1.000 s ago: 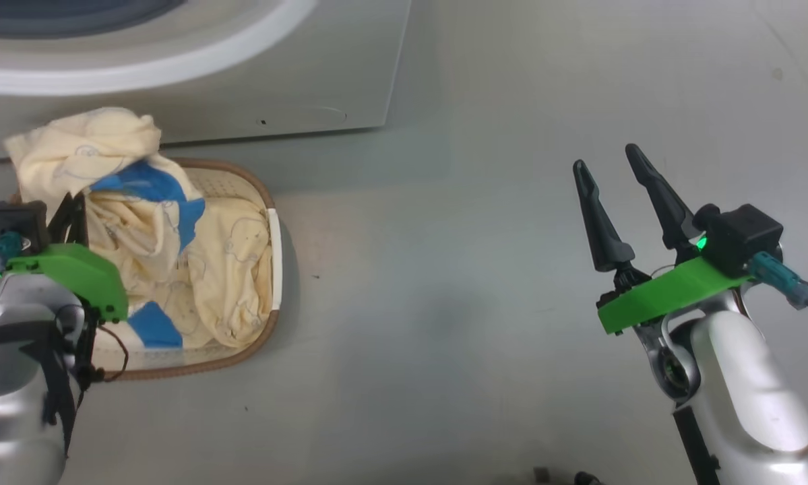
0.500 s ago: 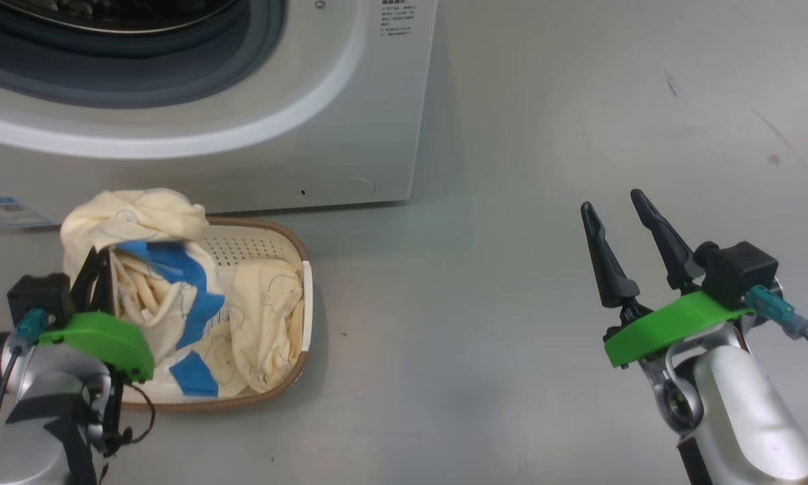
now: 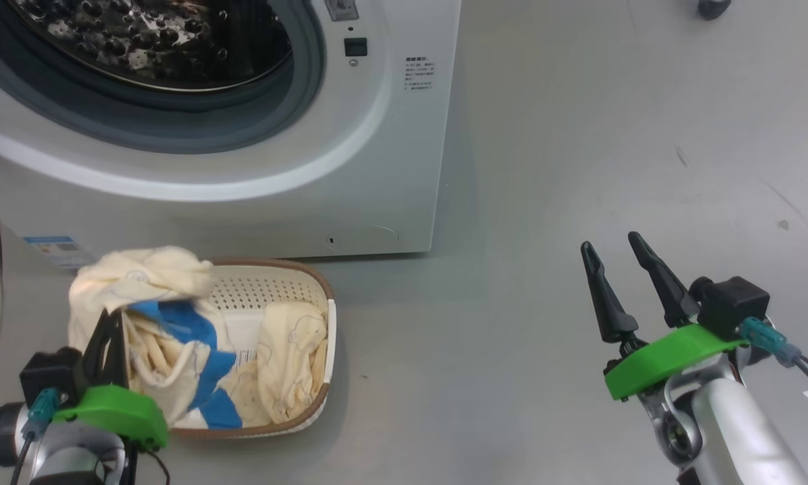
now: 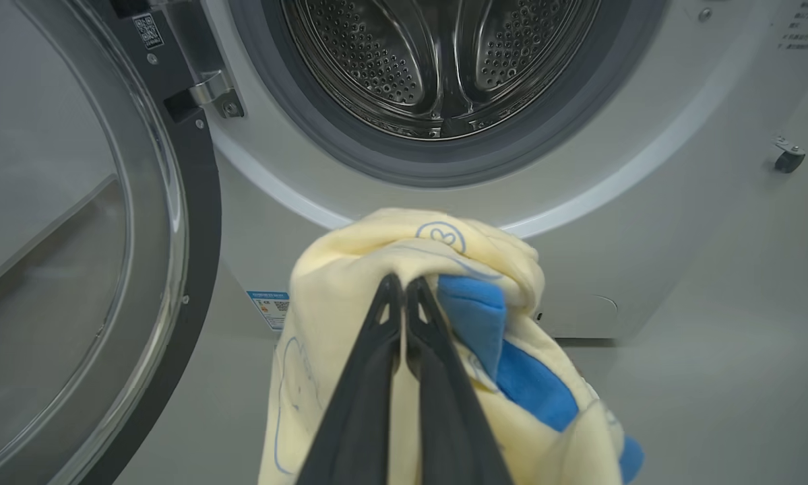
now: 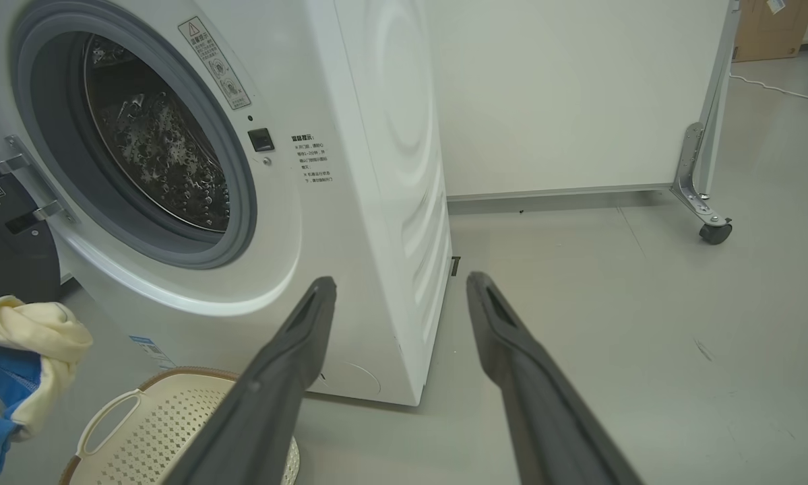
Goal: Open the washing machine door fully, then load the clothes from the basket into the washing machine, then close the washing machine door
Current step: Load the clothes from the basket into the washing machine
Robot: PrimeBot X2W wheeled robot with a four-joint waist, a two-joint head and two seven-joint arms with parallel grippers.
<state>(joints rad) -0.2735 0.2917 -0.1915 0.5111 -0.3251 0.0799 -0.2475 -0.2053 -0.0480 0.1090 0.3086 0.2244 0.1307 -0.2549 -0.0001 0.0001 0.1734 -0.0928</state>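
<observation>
Left pincer (image 4: 401, 286), tips aimed at the washing machine (image 4: 646, 202), clenches the clothes (image 4: 350, 269), which drape down into the basket (image 3: 323, 404). Right pincer (image 3: 610, 241) gapes, empty.

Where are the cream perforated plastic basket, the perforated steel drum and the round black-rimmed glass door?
Cream perforated plastic basket (image 3: 269, 291): head view, bare inner wall.
Perforated steel drum (image 4: 377, 54): left wrist view, holed metal inside.
Round black-rimmed glass door (image 4: 201, 215): left wrist view, black rim.
</observation>
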